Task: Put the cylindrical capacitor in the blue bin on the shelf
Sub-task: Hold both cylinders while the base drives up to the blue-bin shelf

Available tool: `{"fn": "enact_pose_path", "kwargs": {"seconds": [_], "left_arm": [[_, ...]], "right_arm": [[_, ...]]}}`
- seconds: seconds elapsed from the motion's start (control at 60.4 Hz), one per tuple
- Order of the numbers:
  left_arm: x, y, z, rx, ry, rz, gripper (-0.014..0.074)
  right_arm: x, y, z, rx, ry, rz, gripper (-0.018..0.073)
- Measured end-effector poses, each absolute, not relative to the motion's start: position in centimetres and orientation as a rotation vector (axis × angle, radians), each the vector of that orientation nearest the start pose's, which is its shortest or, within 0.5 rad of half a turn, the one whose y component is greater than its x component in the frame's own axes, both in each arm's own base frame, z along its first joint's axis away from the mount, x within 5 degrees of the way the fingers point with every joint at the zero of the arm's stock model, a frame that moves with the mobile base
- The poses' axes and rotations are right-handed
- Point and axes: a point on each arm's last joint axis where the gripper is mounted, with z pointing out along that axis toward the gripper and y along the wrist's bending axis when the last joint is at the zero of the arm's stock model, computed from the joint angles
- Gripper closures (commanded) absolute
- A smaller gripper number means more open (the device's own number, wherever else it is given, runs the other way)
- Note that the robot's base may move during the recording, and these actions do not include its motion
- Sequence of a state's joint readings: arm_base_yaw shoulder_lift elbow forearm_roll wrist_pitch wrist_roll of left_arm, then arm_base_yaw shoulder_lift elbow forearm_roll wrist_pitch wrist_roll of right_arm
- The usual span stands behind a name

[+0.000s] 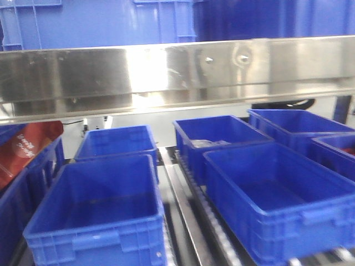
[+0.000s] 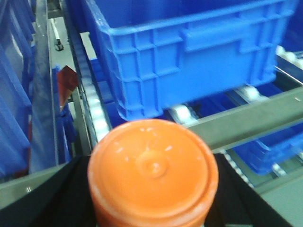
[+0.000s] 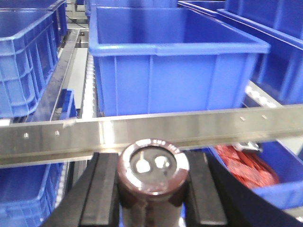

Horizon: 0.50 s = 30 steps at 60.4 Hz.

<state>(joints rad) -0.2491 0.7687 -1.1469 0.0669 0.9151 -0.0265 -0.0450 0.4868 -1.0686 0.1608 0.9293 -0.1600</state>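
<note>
The cylindrical capacitor (image 3: 153, 165), dark brown with a silvery top and two terminals, stands upright between the black fingers (image 3: 102, 189) of my right gripper (image 3: 153, 189), which is shut on it. Just beyond it runs the shelf's steel front rail (image 3: 142, 130), and behind that sits a blue bin (image 3: 175, 80) on the roller tracks. My left gripper (image 2: 152, 189) is shut on an orange round-topped cylinder (image 2: 152, 170) in front of another blue bin (image 2: 189, 52). The front view shows the shelf rail (image 1: 177, 72) and several blue bins (image 1: 100, 210), with neither gripper in it.
A lower bin holds red packets (image 3: 246, 165), and a red packet (image 1: 25, 147) lies in a bin at far left. More blue bins flank the middle one (image 3: 23, 61). White rollers (image 2: 97, 113) and steel rails run between the bins.
</note>
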Motion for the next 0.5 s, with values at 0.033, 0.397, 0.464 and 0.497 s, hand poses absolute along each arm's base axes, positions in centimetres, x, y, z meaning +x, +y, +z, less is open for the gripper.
{"fn": "enact_pose_path", "kwargs": {"seconds": [0.033,0.397,0.464,0.497], "left_arm": [[11.74,-2.49,43.98,0.232,2.007,-0.096,0.0707],[11.75,-2.46,43.98,0.232,2.006,-0.091,0.0707],[11.75,-2.45,43.98,0.232,2.006,-0.089,0.0707],[11.75,-2.45,43.98,0.232,2.006,-0.089,0.0707]], "right_arm": [[3.94,0.99,43.92,-0.107,1.820,0.041,0.0722],[3.94,0.99,43.92,-0.107,1.820,0.041,0.0722],[3.94,0.99,43.92,-0.107,1.820,0.041,0.0722],[3.94,0.99,43.92,-0.107,1.820,0.041,0.0722]]}}
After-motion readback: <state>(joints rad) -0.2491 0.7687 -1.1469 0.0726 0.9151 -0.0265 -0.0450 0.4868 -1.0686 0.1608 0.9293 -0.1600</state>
